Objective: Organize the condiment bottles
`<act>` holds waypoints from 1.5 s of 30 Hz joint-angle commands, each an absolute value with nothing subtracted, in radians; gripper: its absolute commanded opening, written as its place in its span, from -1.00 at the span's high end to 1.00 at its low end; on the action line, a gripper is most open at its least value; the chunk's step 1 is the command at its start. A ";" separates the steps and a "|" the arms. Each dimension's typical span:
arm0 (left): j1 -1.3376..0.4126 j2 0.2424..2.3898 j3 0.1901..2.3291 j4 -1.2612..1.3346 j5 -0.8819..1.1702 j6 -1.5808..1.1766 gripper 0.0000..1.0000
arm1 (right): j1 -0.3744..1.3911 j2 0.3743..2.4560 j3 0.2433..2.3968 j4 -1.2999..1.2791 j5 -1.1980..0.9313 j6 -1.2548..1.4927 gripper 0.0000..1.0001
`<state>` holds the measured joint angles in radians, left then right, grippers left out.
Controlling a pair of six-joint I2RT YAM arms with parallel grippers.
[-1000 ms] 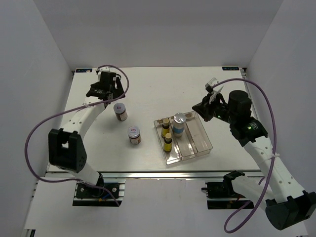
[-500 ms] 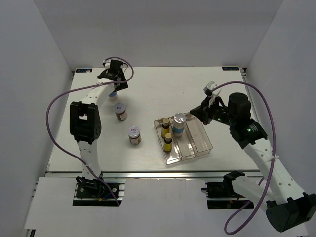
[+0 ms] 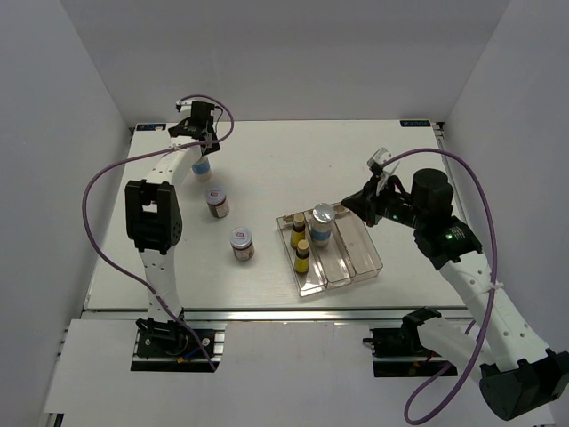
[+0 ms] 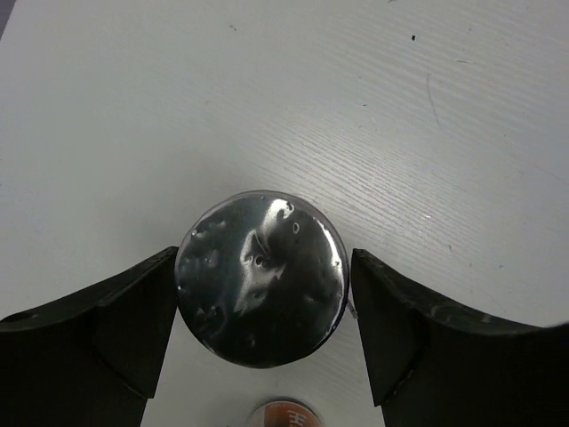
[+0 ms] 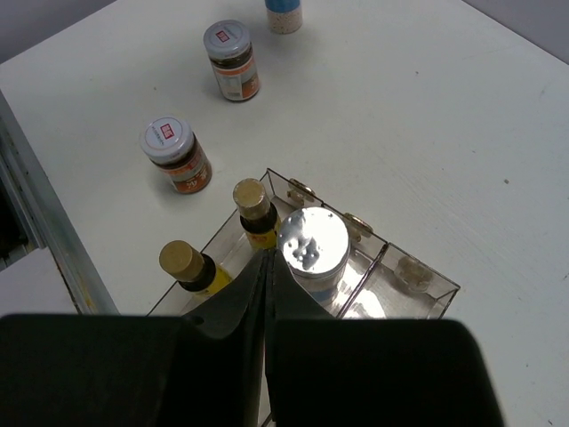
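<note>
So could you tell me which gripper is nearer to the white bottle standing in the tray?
The right. The right gripper hovers just beside the white bottle in the tray; the left gripper is far across the table, straddling the other white bottle.

Light was bright and even over the white table (image 3: 293, 160), with only soft, short shadows. Glare flared on the silver cap (image 4: 260, 277) in both wrist views. The dark fingers (image 5: 222, 356) at the bottom of the right wrist view were blurred.
</note>
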<state>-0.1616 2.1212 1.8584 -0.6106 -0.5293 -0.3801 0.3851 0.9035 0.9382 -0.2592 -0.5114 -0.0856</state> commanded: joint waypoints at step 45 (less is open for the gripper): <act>-0.618 1.321 1.694 -0.535 0.267 -0.275 1.00 | 0.313 0.848 0.881 -0.075 0.093 0.038 1.00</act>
